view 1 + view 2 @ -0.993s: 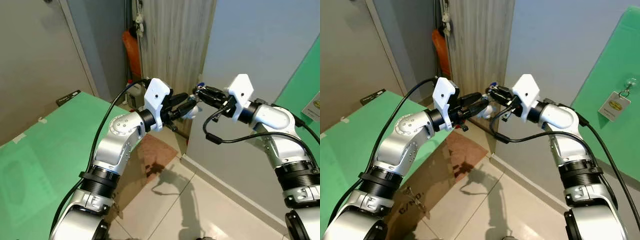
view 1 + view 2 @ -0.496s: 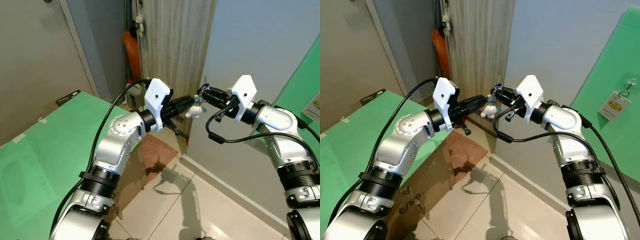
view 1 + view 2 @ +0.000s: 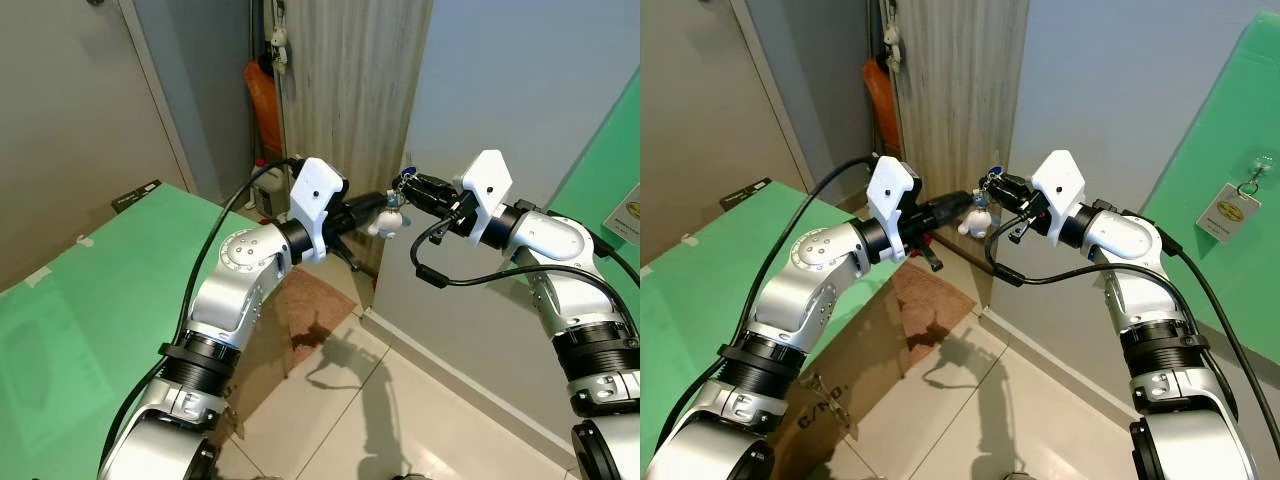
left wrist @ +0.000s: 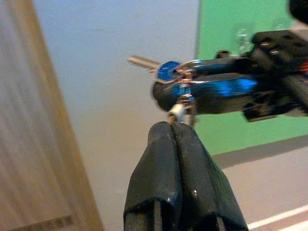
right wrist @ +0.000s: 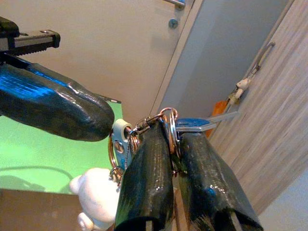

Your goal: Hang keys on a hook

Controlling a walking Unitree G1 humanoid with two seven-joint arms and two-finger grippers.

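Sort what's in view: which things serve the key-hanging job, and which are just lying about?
Job:
- key ring with blue-headed key and white bear charm
- right pincer, pinching the ring
- left pincer, shut, tips meeting the ring
- clear hook on the green board, already holding a yellow tag

Lying about:
- orange bag
- brown doormat

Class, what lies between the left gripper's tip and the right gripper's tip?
In the right wrist view, the key ring and white bear charm lie between the left gripper and right gripper.
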